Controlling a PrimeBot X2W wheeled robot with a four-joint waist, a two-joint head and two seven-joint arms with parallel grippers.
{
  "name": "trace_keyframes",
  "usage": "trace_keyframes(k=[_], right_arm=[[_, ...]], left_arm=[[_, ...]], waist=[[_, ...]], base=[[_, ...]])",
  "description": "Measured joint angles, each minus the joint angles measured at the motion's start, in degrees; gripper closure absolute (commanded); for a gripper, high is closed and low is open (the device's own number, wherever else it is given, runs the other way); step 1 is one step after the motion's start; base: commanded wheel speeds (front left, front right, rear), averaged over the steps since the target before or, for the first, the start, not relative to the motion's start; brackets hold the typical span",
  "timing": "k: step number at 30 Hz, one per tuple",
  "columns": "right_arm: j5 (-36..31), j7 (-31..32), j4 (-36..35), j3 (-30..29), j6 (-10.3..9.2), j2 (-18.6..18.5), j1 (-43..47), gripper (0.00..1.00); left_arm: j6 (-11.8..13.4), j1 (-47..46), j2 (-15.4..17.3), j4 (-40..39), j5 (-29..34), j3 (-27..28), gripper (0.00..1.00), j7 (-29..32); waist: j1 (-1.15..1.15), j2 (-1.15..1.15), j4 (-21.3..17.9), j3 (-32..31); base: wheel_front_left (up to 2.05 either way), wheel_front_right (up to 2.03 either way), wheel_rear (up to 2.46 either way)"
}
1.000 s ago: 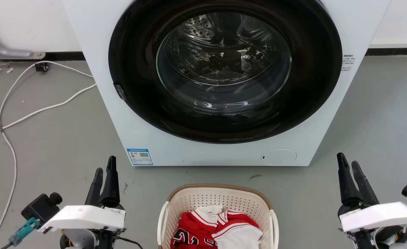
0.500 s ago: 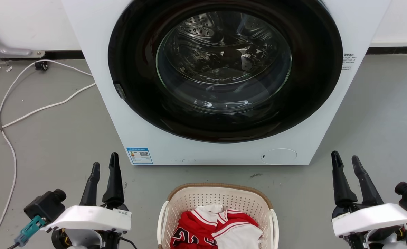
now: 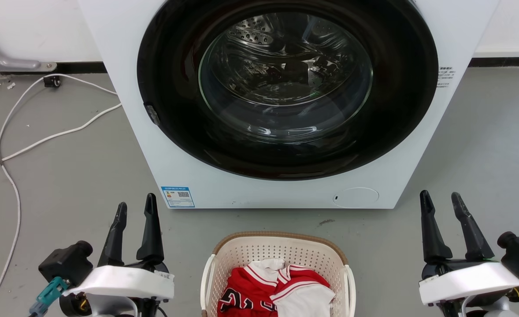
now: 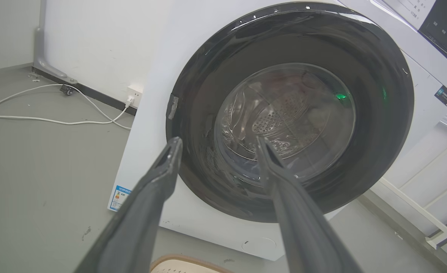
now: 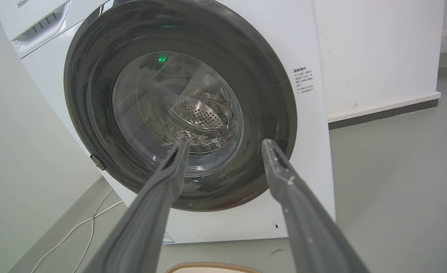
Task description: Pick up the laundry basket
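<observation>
The laundry basket (image 3: 228, 255), cream perforated plastic with a brown rim, stands on the floor at the bottom centre of the head view, holding red and white clothes (image 3: 277, 290). Its brown rim peeks in at the bottom of the left wrist view (image 4: 185, 261) and the right wrist view (image 5: 212, 266). My left gripper (image 3: 136, 207) hovers left of the basket, open and holding nothing. My right gripper (image 3: 440, 198) hovers to the basket's right, also open and holding nothing. Both point toward the washer.
A white front-loading washer (image 3: 286, 193) with a closed dark round door (image 3: 286, 88) stands just beyond the basket. White cables (image 3: 43, 141) trail over the grey floor at the left. A white wall with a dark baseboard (image 3: 506, 64) runs behind.
Both grippers have kept their fingers open. The left one drifted slightly right and the right one slightly left, toward the basket.
</observation>
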Motion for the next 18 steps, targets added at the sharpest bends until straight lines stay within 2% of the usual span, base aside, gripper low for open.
trace_keyframes(k=[18], right_arm=[[-9.8, -2.5, -1.3, 0.2, 0.00, 0.0, 1.2, 0.00]], left_arm=[[-0.2, 1.1, 0.0, -1.0, 9.5, -0.6, 0.00, -2.4]], waist=[[0.00, 0.00, 0.0, 0.1]], base=[[0.00, 0.00, 0.00]])
